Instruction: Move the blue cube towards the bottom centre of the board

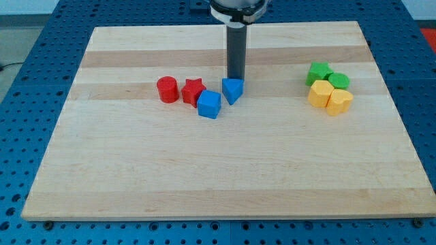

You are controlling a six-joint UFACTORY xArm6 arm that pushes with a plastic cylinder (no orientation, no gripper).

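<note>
The blue cube (209,105) lies a little left of the board's middle, in its upper half. A blue triangular block (233,89) sits just to its upper right, touching or nearly touching it. My rod comes down from the view's top, and my tip (236,78) stands right behind the blue triangular block, at its upper edge. The tip is above and to the right of the blue cube, apart from it.
A red star block (193,90) touches the blue cube's upper left, with a red cylinder (167,89) to its left. At the view's right, a green star block (318,72), a green cylinder (339,82) and two yellow blocks (321,93) (339,101) cluster together. The wooden board (225,170) rests on a blue perforated table.
</note>
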